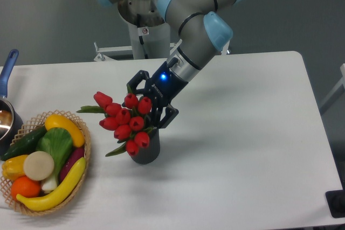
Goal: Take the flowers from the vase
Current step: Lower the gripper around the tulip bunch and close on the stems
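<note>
The flowers (123,118), a bunch of red tulip buds with green leaves, stand in the small dark grey vase (146,151) near the middle of the white table and lean to the left. My gripper (149,106) is right behind the top of the bunch, tilted down to the left. Its black fingers (168,116) reach around the upper right buds. The buds hide the fingertips, so I cannot tell whether the fingers press on the flowers.
A woven basket (85,157) of colourful fruit and vegetables sits at the front left. A blue-handled metal pot (7,112) stands at the left edge. The table's front edge is well below the vase.
</note>
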Controlling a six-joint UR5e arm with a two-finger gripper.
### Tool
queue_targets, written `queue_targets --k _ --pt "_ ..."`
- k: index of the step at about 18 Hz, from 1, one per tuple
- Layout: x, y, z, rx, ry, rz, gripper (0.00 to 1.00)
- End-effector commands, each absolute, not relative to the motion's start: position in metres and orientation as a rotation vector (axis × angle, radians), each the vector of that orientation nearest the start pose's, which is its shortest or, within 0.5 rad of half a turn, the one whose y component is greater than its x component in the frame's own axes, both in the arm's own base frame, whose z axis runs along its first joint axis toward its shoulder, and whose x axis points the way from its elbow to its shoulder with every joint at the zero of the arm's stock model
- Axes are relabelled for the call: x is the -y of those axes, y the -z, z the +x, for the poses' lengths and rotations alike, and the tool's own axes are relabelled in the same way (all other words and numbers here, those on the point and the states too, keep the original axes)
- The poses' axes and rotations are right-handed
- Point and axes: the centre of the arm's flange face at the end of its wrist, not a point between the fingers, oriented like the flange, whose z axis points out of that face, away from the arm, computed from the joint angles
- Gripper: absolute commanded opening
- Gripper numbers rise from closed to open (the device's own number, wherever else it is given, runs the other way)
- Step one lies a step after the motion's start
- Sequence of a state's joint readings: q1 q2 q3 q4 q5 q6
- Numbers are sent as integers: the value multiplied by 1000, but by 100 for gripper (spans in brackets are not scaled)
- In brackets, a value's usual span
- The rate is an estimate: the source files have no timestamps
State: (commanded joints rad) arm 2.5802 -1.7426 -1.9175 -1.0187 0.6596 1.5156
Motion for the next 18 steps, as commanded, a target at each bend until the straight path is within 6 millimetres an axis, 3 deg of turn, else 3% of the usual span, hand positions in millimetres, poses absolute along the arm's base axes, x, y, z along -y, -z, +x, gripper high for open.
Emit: queue_targets --k 4,5,7,12,18 --pt "-456 -326 -326 -577 292 -2170 64" --pt "-455 -327 -327 -554 298 -2175 56" --pt "-456 -329 -330 -555 288 -2173 54" --pt "-455 -331 -332 -530 293 -2180 40" --pt "-452 -335 -335 -504 291 -2181 38"
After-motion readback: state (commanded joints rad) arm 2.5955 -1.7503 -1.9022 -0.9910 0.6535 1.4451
